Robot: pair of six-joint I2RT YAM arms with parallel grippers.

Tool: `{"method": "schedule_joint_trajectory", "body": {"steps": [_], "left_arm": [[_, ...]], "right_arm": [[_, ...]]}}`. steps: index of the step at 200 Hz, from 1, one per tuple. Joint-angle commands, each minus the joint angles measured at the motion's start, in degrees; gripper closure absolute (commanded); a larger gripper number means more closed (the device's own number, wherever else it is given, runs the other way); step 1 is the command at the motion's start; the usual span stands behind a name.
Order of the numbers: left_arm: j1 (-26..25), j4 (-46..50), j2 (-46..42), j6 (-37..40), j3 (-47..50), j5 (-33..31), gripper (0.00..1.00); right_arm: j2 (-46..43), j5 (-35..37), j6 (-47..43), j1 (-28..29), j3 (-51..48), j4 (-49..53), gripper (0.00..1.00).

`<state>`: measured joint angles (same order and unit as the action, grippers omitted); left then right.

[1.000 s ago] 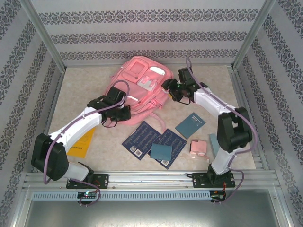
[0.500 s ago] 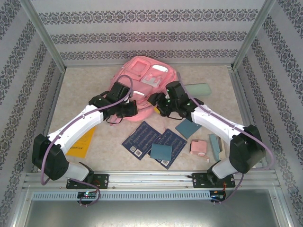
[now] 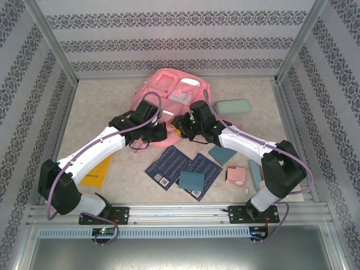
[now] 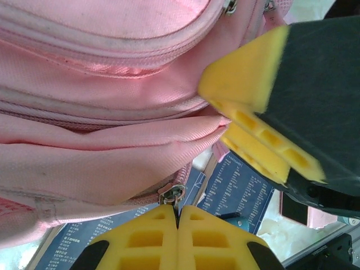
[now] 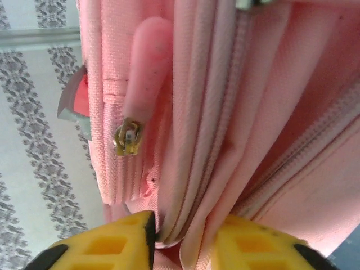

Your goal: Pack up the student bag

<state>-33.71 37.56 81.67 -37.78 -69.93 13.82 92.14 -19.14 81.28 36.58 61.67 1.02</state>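
tightly closed, the left pincer (image 4: 178, 220) nips a student bag (image 4: 84, 152) zipper pull (image 4: 172, 196); the right pincer (image 5: 181, 236), barely open, clamps its fabric.

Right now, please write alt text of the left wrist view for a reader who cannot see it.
The left claw is shut on a metal zipper pull of the pink student bag. At right, the right claw pinches a fold of the bag; dark blue printed booklets lie beneath.

Covered, unreadable
Left arm (image 3: 95, 147), right arm (image 3: 247, 146) cover bag's (image 3: 169, 84) near edge; yellow book (image 3: 95, 174) half hidden; booklet (image 3: 167, 166) print illegible.
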Motion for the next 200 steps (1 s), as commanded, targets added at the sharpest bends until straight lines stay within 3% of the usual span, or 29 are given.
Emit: {"method": "schedule_joint_trajectory", "body": {"steps": [1, 12, 71, 123, 168, 200], "left_arm": [[-1.62, -1.45, -2.42, 0.17, -0.6, 0.84, 1.0], [-1.63, -0.31, -3.0, 1.19, -0.34, -0.59, 1.0], [-0.34, 4.36, -6.29, 5.05, 3.25, -6.57, 1.0], [4.75, 4.32, -9.46, 6.39, 8.4, -5.92, 1.0], [10.92, 6.82, -12.88, 7.35, 13.19, -6.57, 1.0], [11.54, 8.3, -15.77, 7.92, 15.74, -5.66, 1.0]], "right_arm": [[0.91, 1.12, -0.9, -0.36, -0.49, -4.56, 0.9], [0.15, 2.06, -2.24, -0.62, -0.65, -3.76, 1.0], [-2.6, -0.72, -10.21, -4.68, 0.36, 2.77, 1.0], [-2.94, -6.71, -18.77, -8.62, 3.8, 9.15, 1.0], [0.27, -9.95, -32.57, -11.78, 11.08, 20.22, 1.0], [3.72, -11.14, -38.2, -14.26, 15.94, 25.76, 1.0]]}}
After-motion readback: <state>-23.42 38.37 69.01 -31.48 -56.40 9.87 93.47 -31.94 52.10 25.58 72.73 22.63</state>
